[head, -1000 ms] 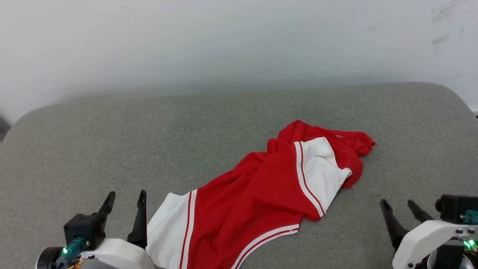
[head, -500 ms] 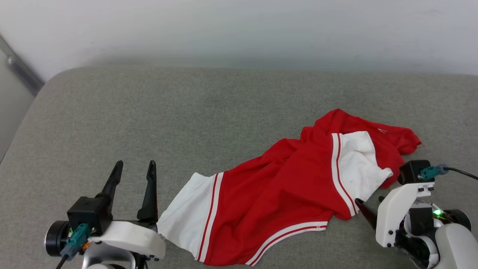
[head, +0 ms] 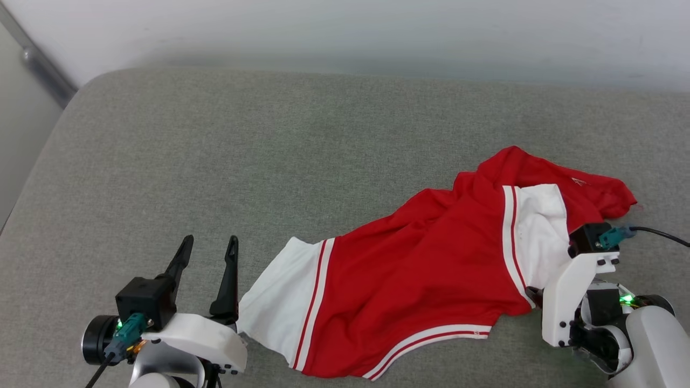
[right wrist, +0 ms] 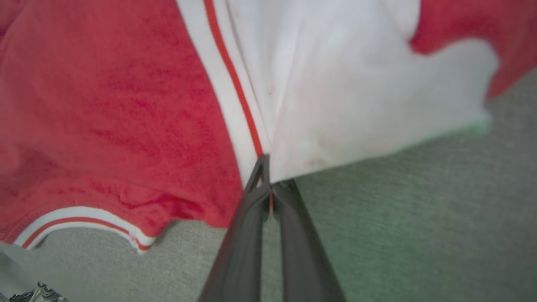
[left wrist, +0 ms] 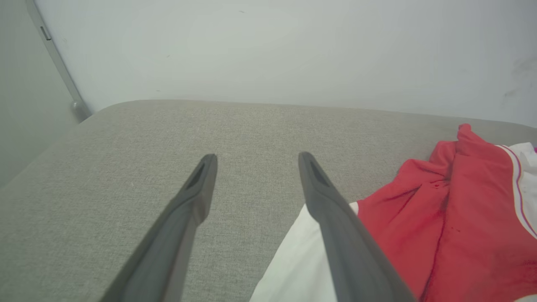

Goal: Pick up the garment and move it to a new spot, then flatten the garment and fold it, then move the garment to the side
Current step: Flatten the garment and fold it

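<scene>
The garment (head: 426,269), a red jersey with white sleeves and red-white stripe trim, lies rumpled across the grey cushion (head: 269,151). My right gripper (head: 535,295) sits at its lower right edge, near the seam of the white sleeve. In the right wrist view the two fingers are pressed together on the garment (right wrist: 126,105) where the striped seam meets the white sleeve, and the right gripper (right wrist: 268,184) is shut on that fabric. My left gripper (head: 207,250) stands open just left of the other white sleeve (head: 275,307). Its fingers (left wrist: 201,184) hold nothing, and the garment (left wrist: 440,218) lies to their right.
The cushion's rounded left edge (head: 48,145) drops off beside a wall (head: 345,27) and a grey rail (head: 38,59). A cable (head: 657,233) runs from my right wrist camera.
The head camera has shifted, moving the whole picture. My right gripper has gone from open beside the garment to its lower right edge and has shut on the fabric there. The left gripper stays open.
</scene>
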